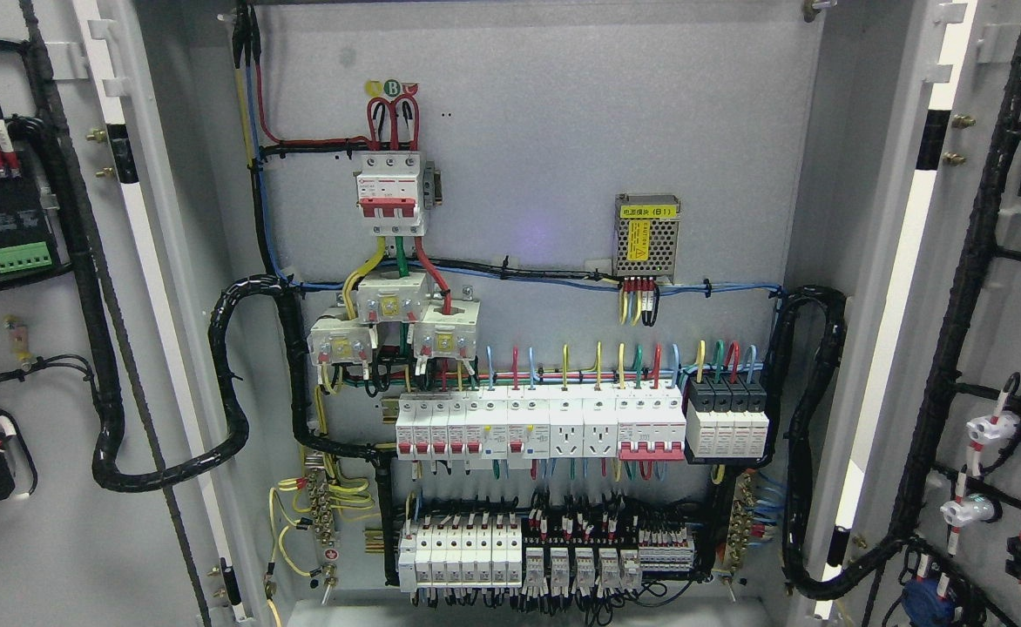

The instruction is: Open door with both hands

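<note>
grey steel left door (49, 348) and right door (998, 331) both stand swung wide at the frame edges, exposing the cabinet interior (563, 131) with breaker rows (545, 427) and black cable looms (240, 374). neither robot hand is in view, so finger state cannot be told.

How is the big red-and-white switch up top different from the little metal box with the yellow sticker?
The red-and-white breaker switch is solid plastic with thick red wires looping into its top; the perforated metal box with the yellow label is mesh-like, and its thin wires hang from the bottom. The breaker sits higher and further left; the box sits lower, to the right. Both are mounted on the grey back panel of the cabinet.
</note>
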`<state>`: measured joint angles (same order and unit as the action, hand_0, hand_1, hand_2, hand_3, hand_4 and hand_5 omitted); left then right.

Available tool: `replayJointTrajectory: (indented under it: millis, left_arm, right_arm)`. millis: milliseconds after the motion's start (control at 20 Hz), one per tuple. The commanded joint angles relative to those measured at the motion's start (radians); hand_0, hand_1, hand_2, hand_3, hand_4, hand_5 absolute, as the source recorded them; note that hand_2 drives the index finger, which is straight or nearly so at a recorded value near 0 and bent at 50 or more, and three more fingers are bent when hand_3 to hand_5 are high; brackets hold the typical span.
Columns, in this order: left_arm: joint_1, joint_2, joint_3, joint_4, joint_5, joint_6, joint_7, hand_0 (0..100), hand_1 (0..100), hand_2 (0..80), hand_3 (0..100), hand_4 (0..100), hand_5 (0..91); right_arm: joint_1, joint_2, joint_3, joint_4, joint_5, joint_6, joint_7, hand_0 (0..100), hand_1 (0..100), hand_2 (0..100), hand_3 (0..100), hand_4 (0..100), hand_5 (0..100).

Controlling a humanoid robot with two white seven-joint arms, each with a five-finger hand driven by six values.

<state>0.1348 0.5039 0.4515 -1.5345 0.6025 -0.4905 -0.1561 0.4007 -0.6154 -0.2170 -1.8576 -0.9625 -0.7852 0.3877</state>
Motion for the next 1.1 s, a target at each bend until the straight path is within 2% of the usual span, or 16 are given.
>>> replayJointTrajectory:
  millis: [0, 150, 401, 651, 751, 1052]
  left_arm:
    - [0.048, -0.024, -0.057, -0.105, 0.006, -0.025, 0.000, 0, 0, 0.0, 0, 3, 0.0]
    - [0.081, -0.027, -0.099, -0.139, 0.006, -0.062, 0.000, 0, 0, 0.0, 0, 3, 0.0]
    - [0.157, -0.041, -0.160, -0.200, 0.003, -0.066, 0.001, 0, 0, 0.0, 0, 3, 0.0]
    - [0.233, -0.057, -0.261, -0.253, -0.007, -0.074, 0.018, 0, 0, 0.0, 0, 3, 0.0]
    - [0.241, -0.073, -0.286, -0.265, -0.020, -0.076, 0.016, 0, 0, 0.0, 0, 3, 0.0]
    - [0.244, -0.082, -0.359, -0.265, -0.053, -0.122, 0.015, 0, 0, 0.0, 0, 3, 0.0]
  right_arm:
    - [0.007, 0.000, -0.002, -0.005, 0.001, -0.344, -0.004, 11, 0, 0, 0, 0, 0]
    - [0.009, -0.003, 0.005, -0.023, 0.001, -0.353, 0.000, 11, 0, 0, 0, 0, 0]
    - [0.007, -0.017, 0.025, -0.055, 0.001, -0.353, 0.007, 11, 0, 0, 0, 0, 0]
    - [0.003, -0.030, 0.056, -0.089, 0.001, -0.361, 0.008, 11, 0, 0, 0, 0, 0]
    - [0.001, -0.030, 0.057, -0.095, 0.002, -0.361, 0.013, 11, 0, 0, 0, 0, 0]
    - [0.003, -0.035, 0.109, -0.120, 0.007, -0.379, 0.019, 11, 0, 0, 0, 0, 0]
